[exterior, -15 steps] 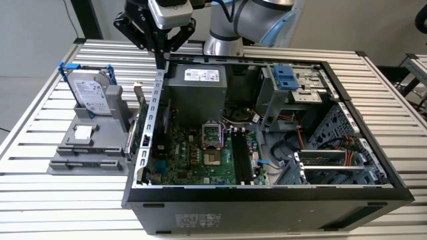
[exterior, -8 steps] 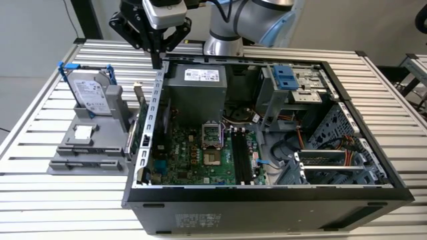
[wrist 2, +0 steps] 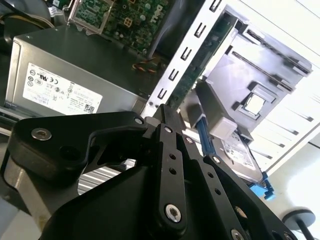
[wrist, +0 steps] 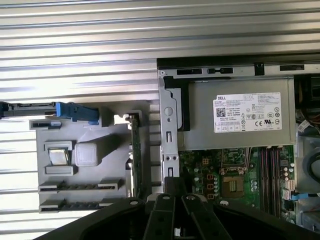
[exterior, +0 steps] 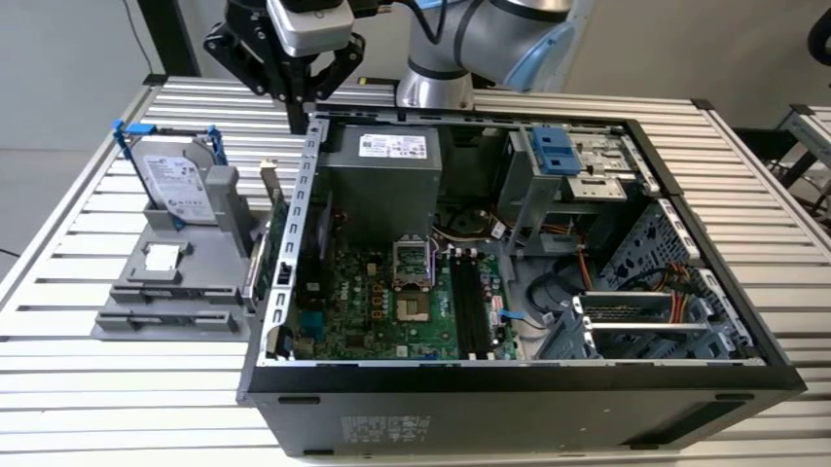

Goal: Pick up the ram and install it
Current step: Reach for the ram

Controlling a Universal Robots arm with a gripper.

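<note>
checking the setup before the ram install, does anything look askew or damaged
Nothing stands out. The open case sits square on the table, the hard drive stands upright in its gray holder, and the gripper hangs above the case edge.

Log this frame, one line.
gripper: shut, empty, above case wall by power supply | ram: on edge in gray holder, not picked | motherboard slots: empty

Workshop corner under bright light.
Slatted metal table (exterior: 78, 389) on pale grey floor (exterior: 53, 78); second slatted table (exterior: 812, 126) at the exterior view's right edge.
</note>
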